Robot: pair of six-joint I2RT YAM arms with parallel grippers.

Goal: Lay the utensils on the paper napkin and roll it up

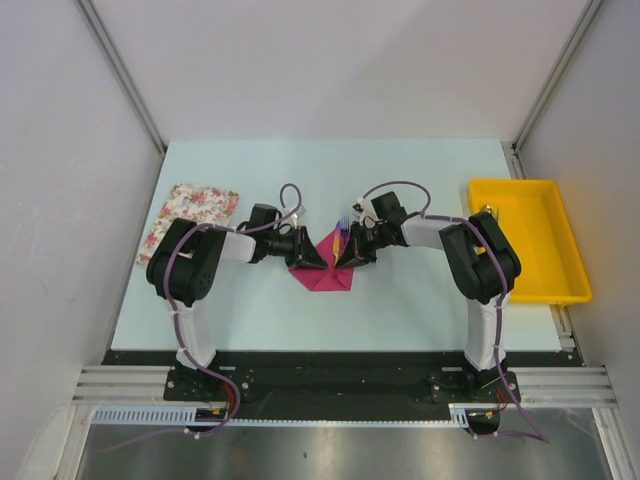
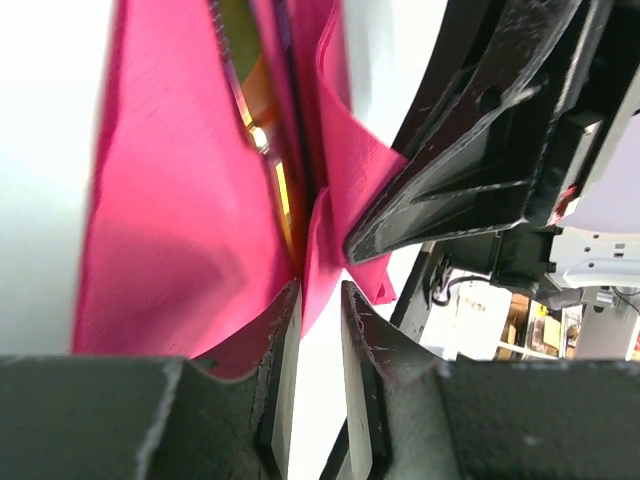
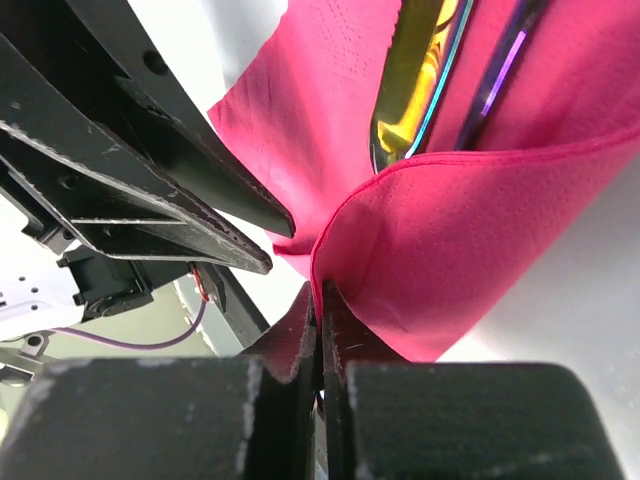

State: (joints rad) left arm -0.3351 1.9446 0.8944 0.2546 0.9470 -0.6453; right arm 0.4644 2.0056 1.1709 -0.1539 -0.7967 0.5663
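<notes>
- While the arms meet over the middle of the surface (image 1: 420, 300), the top view shows the left tool (image 1: 320, 262) and the right tool (image 1: 342, 260) almost tip to tip. The paper napkin (image 1: 325, 278) lies folded under and just nearer than the tips, so each side can reach one flap. The utensils (image 1: 342, 233) stick out just beyond the tips.
- From the left wrist, the left tool (image 2: 318, 295) has its jaws a little apart. A thin pink edge hangs in the gap, not pinched as far as I can judge. Ahead, the paper stands like a soft, fibrous wall, with a glossy yellow-orange piece (image 2: 262, 130) in the fold.
- From the right wrist, the right tool (image 3: 320, 300) is closed tight on the curved paper edge, I think to hold the flap over the cutlery. Ahead, a slim purple piece (image 3: 500, 75) lies beside the yellow one, smooth metal on dimpled paper.
</notes>
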